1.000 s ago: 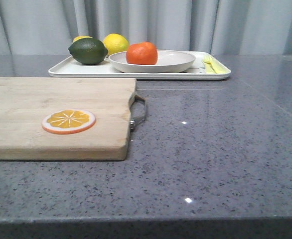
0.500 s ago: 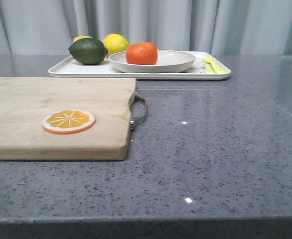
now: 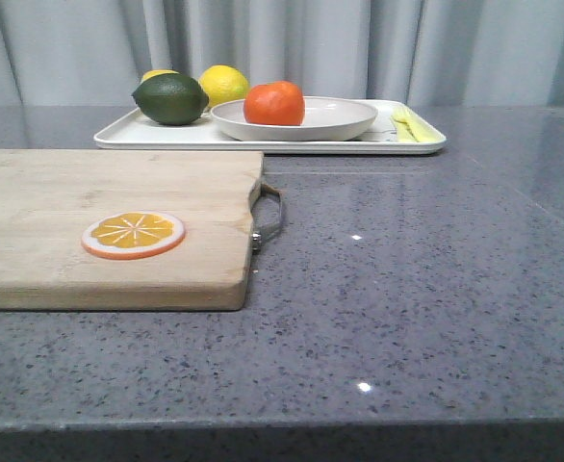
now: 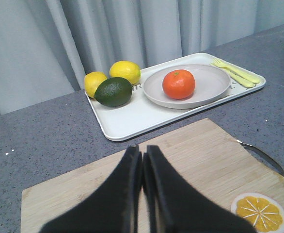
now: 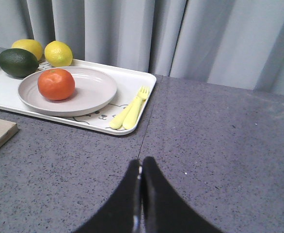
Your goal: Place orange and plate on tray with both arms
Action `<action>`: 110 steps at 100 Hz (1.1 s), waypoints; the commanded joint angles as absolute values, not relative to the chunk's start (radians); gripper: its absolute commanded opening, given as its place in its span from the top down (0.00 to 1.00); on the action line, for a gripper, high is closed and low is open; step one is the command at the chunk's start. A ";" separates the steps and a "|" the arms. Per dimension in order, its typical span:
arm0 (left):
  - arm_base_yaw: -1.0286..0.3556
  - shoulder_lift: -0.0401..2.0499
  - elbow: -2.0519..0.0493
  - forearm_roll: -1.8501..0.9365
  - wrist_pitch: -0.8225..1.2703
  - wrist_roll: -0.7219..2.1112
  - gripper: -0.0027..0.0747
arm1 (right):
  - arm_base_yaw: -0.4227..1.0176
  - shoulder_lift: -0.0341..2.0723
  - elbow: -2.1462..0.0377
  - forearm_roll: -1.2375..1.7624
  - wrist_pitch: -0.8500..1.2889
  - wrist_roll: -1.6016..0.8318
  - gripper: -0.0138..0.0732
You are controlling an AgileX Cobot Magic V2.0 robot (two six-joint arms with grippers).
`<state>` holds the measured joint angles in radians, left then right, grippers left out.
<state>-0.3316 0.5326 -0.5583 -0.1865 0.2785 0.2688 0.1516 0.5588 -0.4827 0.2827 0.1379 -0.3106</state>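
Looking over the counter [image 3: 426, 289], we see the orange [image 3: 273, 103] sitting in the plate [image 3: 345, 117], which rests on the tray [image 3: 128, 134]. Left hand [image 4: 143, 155] and right hand [image 5: 141, 167] are both clenched, empty, well apart from the tray.

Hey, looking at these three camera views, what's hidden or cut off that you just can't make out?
- Front view: neither arm shows at all.
- Tray drawing, right wrist view: the plate covers most of the bear face.
- Rear lemon, front view: the dark green fruit hides nearly all of it.
- Cutting board, left wrist view: the shut fingers block its middle.
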 commanded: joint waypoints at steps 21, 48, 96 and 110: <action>-0.297 0.475 -0.507 -0.178 0.078 0.261 0.99 | 0.149 0.557 -0.509 0.274 0.061 -0.319 0.96; -0.199 0.276 -0.290 -0.140 -0.009 0.202 0.99 | 0.149 0.557 -0.509 0.274 0.061 -0.319 0.96; -0.095 -0.031 -0.042 -0.051 0.027 0.074 0.99 | 0.149 0.557 -0.509 0.274 0.061 -0.319 0.96; -0.093 -0.039 0.010 -0.040 0.020 0.071 0.99 | 0.149 0.557 -0.509 0.274 0.061 -0.319 0.96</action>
